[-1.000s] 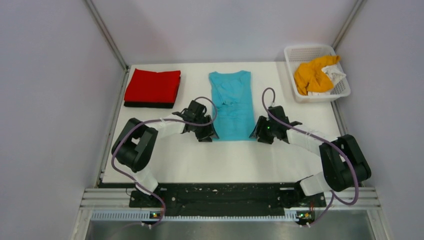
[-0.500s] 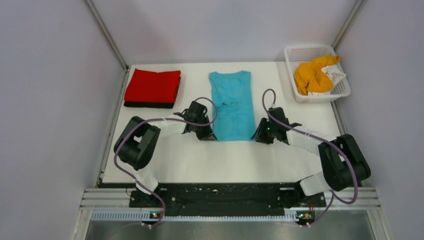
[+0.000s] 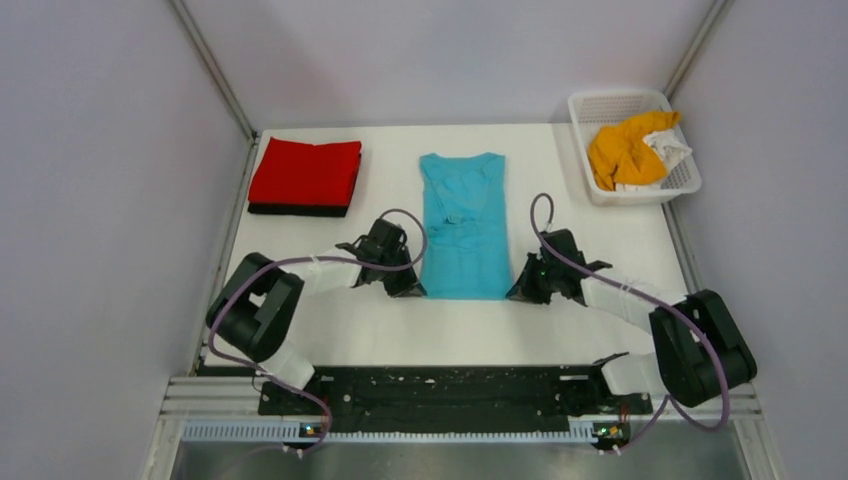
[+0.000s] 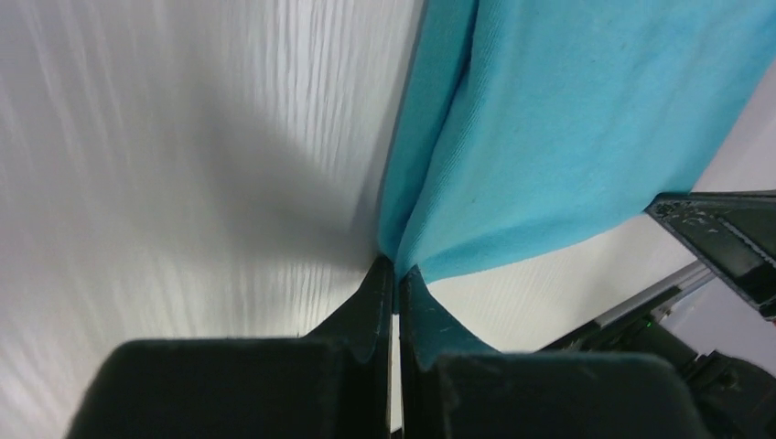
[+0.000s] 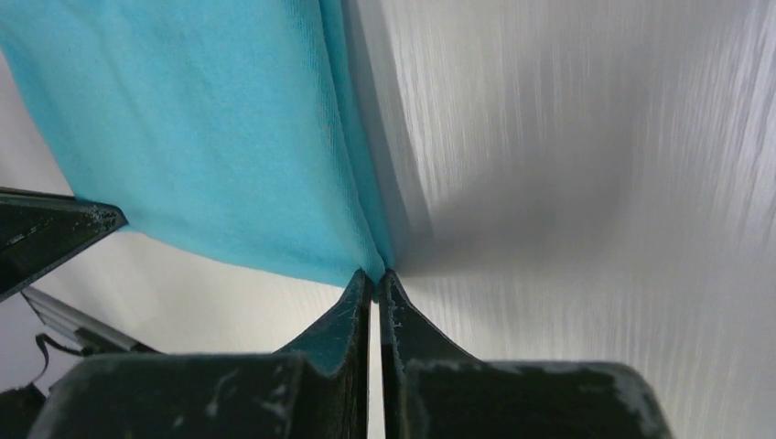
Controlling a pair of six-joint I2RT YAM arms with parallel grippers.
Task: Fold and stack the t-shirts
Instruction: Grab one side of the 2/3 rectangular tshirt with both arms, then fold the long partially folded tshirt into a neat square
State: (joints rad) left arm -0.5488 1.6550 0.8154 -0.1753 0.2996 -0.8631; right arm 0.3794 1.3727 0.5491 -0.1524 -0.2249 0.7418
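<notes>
turquoise t-shirt [image 3: 462, 225] is being laid lengthwise at the middle of the white table [image 3: 450, 335], collar end toward the far edge, its sides seemingly turned in to a narrow strip. its two near corners are being pinched: the left gripper [image 4: 395, 274] is being clamped tight on the near left corner, and the right gripper [image 5: 375, 279] is being clamped tight on the near right corner. in both wrist views a doubled edge of cloth is being drawn up into the closed fingers, slightly off the table.

judging from this, the whole shirt is being pulled flat along the table toward the near edge. for the step to be done well, both corners are best being pulled together and at the same height, so that the hem is being held straight between the grippers. the cloth is best being dragged toward the near edge, not lifted over, so that the far half is being pulled along the table. the hem is best being set down straight before the fingers are being released.

at the far left a red folded shirt [image 3: 305, 172] is lying on a black shirt [image 3: 298, 209], and that stack is being judged the place for this one afterwards. at the far right an orange shirt [image 3: 620, 150] and a white shirt [image 3: 672, 150] are lying in the mesh basket [image 3: 612, 97].
</notes>
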